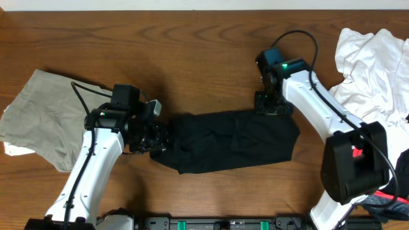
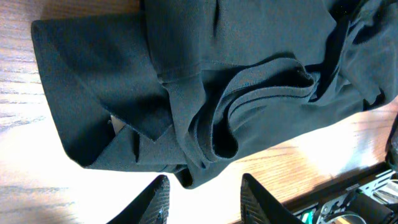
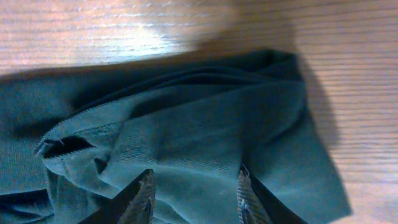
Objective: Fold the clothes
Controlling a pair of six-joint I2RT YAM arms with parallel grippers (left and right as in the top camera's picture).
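Note:
Of the clothes, a black shirt (image 1: 230, 140) lies bunched into a long band across the middle of the table. My left gripper (image 1: 153, 137) stands at its left end. In the left wrist view the gripper (image 2: 202, 202) is open, and the rumpled folds of the shirt (image 2: 205, 81) end just ahead of its fingertips (image 2: 158, 196), with bare table between them. My right gripper (image 1: 271, 105) is over the shirt's upper right corner. In the right wrist view the gripper (image 3: 194, 196) is open, its fingers (image 3: 144, 196) hovering above the shirt (image 3: 186, 137), which spreads flat between them.
A khaki garment (image 1: 45, 115) lies at the left edge. A white garment (image 1: 377, 64) is heaped at the back right, and a red and grey one (image 1: 390, 195) lies at the front right. A black rail (image 1: 211, 223) runs along the front edge.

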